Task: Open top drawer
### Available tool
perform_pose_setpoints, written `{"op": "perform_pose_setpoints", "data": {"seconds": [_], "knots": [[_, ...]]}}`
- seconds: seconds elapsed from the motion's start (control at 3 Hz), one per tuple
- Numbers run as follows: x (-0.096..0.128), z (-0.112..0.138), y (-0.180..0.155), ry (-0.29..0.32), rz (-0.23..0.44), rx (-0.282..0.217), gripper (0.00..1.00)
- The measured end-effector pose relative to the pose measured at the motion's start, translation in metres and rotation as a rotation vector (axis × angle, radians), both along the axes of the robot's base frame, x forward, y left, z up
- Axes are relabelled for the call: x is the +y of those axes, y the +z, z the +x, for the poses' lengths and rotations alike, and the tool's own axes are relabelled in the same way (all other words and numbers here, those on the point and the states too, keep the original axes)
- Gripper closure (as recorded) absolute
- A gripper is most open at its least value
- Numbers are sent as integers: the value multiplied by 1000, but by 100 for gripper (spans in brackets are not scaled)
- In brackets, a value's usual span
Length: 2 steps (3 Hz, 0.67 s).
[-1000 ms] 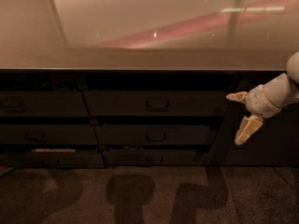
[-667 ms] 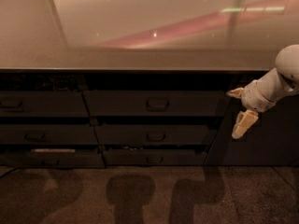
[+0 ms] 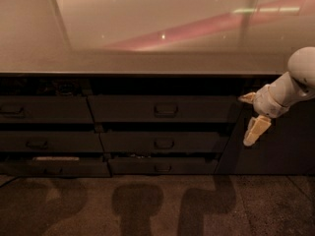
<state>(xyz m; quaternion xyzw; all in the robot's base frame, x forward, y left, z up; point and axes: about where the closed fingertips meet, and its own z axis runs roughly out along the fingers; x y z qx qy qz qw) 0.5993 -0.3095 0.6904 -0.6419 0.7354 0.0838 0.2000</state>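
The top drawer is the wide dark front in the middle of the top row, just under the counter edge, with a small loop handle at its centre. Its front sits flush with the drawer to its left. My gripper is to the right of the drawer's right end, at about the drawer's height and well clear of the handle. Its two cream fingers stand apart, open and empty. The white arm comes in from the right edge.
A glossy counter top runs above the drawers. Narrower drawers lie below, with another column on the left. The bottom left drawer shows a pale strip along its top. A dark panel is behind the gripper. The floor carries shadows.
My gripper has shifted slightly up and to the left, and the arm's forearm has risen at the right edge. The drawers have not moved.
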Motion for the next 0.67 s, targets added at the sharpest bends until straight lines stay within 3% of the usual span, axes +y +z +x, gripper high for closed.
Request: {"op": "perform_pose_setpoints", "data": {"seconds": [0.33, 0.67], "knots": [[22, 16, -3, -1, -86, 14, 0], [78, 40, -8, 48, -214, 24, 0]]}}
